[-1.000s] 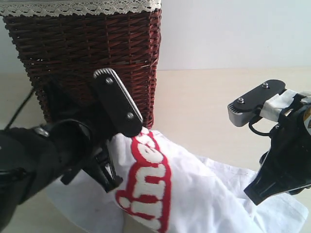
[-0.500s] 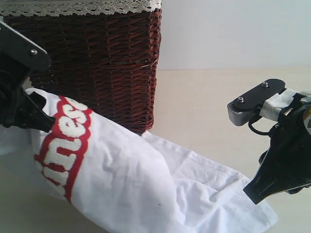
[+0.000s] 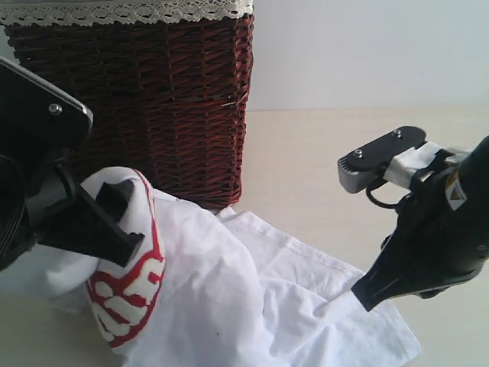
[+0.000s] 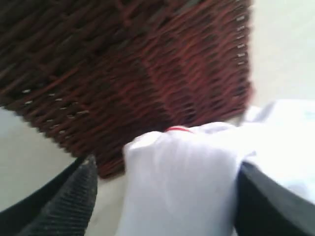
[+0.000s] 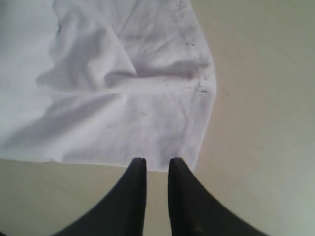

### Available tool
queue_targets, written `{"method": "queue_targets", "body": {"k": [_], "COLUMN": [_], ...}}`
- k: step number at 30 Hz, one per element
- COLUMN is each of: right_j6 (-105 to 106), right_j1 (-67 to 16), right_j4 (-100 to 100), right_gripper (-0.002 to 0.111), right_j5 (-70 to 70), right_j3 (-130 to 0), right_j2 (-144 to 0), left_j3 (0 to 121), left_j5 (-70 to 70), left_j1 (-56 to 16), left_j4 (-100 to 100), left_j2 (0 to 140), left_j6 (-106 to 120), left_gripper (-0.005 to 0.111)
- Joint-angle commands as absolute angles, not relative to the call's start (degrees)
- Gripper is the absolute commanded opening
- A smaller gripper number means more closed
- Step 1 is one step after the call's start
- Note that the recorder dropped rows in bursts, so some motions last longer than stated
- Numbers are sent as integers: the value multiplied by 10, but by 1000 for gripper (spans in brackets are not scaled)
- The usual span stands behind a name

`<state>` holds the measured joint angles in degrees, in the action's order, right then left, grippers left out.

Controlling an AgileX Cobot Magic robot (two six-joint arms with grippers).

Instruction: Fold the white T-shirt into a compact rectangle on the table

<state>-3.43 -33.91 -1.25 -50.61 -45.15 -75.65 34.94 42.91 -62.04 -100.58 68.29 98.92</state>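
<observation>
White T-shirt (image 3: 229, 290) lies rumpled on table (image 3: 321, 160) beside wicker basket (image 3: 153, 92).

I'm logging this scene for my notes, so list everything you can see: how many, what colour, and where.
white T-shirt: one, white with red-outlined lettering, crumpled on the table in front of the basket
wicker basket: one, dark red-brown, standing on the table behind the shirt
lace trim: one strip, off-white, along the basket's top edge
table: one, pale beige, under everything
wall: one, pale grey-white, behind the table
left gripper: one, black, jaws wide apart with bunched shirt cloth between them, beside the basket
right gripper: one, black, jaws nearly together, tips at the shirt's edge; whether it pinches cloth is unclear
</observation>
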Motion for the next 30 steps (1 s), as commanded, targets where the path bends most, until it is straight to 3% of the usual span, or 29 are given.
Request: {"method": "queue_targets", "body": {"k": [1, 5, 11, 19, 23, 30], "right_j6": [41, 88, 88, -48, -48, -48], "right_j1": [-340, -340, -340, -340, -340, -296], "right_j4": [63, 91, 73, -42, -39, -50], "right_gripper": [11, 0, 0, 0, 0, 0], "right_j5": [-495, -484, -441, -367, -361, -358], "right_j3": [-450, -450, -450, -460, -492, -537], "right_j2": [-817, -862, -907, -1013, -1063, -1083], "left_j3": [324, 296, 260, 206, 194, 194], "left_j5": [346, 360, 336, 104, 110, 157], "left_j1": [-625, -625, -625, -625, -625, -625], "left_j4": [-999, -999, -999, -999, -999, -999], "left_j2": [636, 589, 494, 484, 541, 626], "left_j6": [968, 961, 922, 871, 859, 865], "left_gripper": [69, 69, 69, 68, 52, 0]}}
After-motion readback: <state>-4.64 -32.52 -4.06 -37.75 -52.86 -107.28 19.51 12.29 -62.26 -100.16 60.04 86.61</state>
